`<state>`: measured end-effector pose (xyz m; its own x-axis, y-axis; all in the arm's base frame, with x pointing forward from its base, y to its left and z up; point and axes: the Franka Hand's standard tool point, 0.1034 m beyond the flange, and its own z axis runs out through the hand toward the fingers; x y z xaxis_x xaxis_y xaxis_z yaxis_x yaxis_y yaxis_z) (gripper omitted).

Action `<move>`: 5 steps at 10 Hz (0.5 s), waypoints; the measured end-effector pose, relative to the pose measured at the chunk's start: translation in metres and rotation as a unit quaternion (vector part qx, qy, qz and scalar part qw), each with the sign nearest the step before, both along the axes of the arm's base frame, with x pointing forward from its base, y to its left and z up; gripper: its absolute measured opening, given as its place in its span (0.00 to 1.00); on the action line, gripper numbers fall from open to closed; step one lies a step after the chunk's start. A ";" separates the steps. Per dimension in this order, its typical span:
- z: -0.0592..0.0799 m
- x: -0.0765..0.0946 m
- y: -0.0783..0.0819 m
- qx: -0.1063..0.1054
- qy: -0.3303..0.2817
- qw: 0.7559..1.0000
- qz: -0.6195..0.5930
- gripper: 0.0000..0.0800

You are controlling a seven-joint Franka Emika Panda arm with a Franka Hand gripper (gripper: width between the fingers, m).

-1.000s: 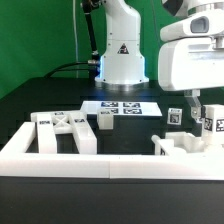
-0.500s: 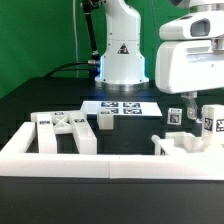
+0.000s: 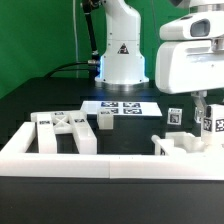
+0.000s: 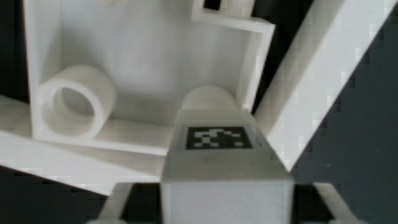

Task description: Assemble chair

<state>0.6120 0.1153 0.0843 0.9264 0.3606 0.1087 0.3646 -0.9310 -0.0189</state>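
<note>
My gripper hangs at the exterior view's right and is shut on a white square post with black-and-white tags. In the wrist view the post fills the space between my fingers and points at a flat white chair part with a round ring on it. That part lies just below the post in the exterior view. A small tagged block stands behind it. White frame pieces and a small block lie at the exterior view's left.
The long white rail borders the front of the workspace. The marker board lies flat before the robot base. A green backdrop stands behind.
The hand has kept its height and the finger has shifted a little to the exterior view's left, and the gripper has closed on the post. The loose parts have not moved.
</note>
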 end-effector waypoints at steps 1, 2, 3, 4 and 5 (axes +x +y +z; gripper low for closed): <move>0.000 0.000 0.000 0.001 0.001 1.000 -0.009 0.36; 0.000 0.000 0.002 0.007 0.004 0.998 -0.064 0.36; 0.000 -0.001 0.005 0.012 0.007 0.994 -0.113 0.36; 0.000 -0.001 0.008 0.019 0.009 0.985 -0.173 0.36; -0.001 0.000 0.012 0.025 0.009 0.974 -0.227 0.36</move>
<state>0.6115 0.1269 0.0836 0.9911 -0.0913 0.0973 -0.0847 -0.9939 -0.0702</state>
